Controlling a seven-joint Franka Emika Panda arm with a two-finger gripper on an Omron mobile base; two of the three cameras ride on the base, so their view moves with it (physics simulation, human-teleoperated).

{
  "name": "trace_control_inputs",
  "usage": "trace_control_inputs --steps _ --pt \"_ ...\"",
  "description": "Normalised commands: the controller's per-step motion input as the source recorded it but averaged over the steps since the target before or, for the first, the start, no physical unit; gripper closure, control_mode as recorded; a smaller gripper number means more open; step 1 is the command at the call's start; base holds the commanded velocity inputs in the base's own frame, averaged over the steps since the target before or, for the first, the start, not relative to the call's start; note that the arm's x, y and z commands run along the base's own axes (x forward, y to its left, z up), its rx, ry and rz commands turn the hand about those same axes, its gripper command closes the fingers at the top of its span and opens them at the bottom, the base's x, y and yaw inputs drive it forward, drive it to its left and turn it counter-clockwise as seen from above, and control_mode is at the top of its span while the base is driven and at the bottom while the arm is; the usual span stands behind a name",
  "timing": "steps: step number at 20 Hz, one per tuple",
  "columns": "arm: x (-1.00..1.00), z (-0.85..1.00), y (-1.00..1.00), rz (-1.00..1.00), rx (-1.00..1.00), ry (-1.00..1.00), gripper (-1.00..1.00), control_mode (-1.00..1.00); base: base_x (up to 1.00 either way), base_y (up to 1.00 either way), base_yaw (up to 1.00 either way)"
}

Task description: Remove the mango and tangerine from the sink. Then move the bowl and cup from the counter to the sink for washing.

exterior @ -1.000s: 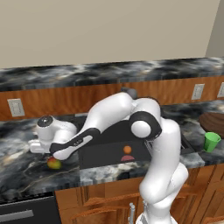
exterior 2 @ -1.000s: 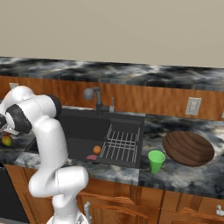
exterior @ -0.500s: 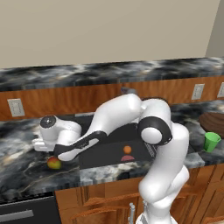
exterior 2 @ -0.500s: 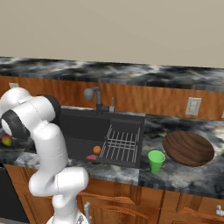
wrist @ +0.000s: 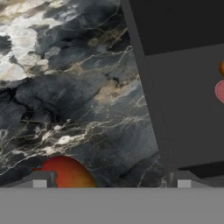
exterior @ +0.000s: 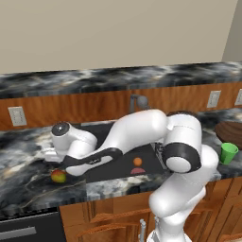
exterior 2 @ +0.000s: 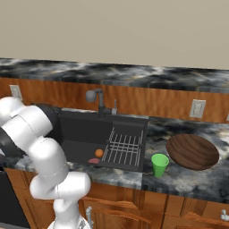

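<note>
Mango (exterior: 58,176), red with a yellow-green patch, lies on the dark marbled counter (exterior: 23,156) to the left of the sink (exterior: 101,130), close to the counter's front edge and just beside the white hand of the arm, which reaches low across the basin from the right. In the hand view the fruit (wrist: 68,173) sits at the bottom left, near one of the two fingertips (wrist: 40,180), and the gripper (wrist: 111,181) stands with its jaws wide apart, closed on nothing; the mango is inside the gap between the tips, close to the left one. Inside the black basin the tangerine (exterior 2: 99,153) rests on the floor near the front wall, with a small flat pink patch (exterior 2: 94,160) just beside it and the wire rack (exterior 2: 124,146) to its right. A dark faucet (exterior 2: 97,99) rises behind the basin. On the counter to the right of the sink, the green cup (exterior 2: 158,164) stands upright near the front edge, with the wide wooden bowl (exterior 2: 192,151) just beside it, further right and back
</note>
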Motion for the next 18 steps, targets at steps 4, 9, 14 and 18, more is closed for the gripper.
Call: trace_control_inputs --steps 4,9,14,18 --pt "-0.14 0.16 -0.3 0.0 0.0 0.0 -1.0 -1.0 0.0 0.0 0.0" --pt "-0.1 0.14 -0.32 0.0 0.0 0.0 -1.0 -1.0 0.0 0.0 0.0" --pt "-0.05 0.13 -0.36 0.0 0.01 0.01 -1.0 -1.0 0.0 0.0 0.0" --pt "0.0 0.12 -0.4 0.02 0.03 0.05 -1.0 -1.0 0.0 0.0 0.0"
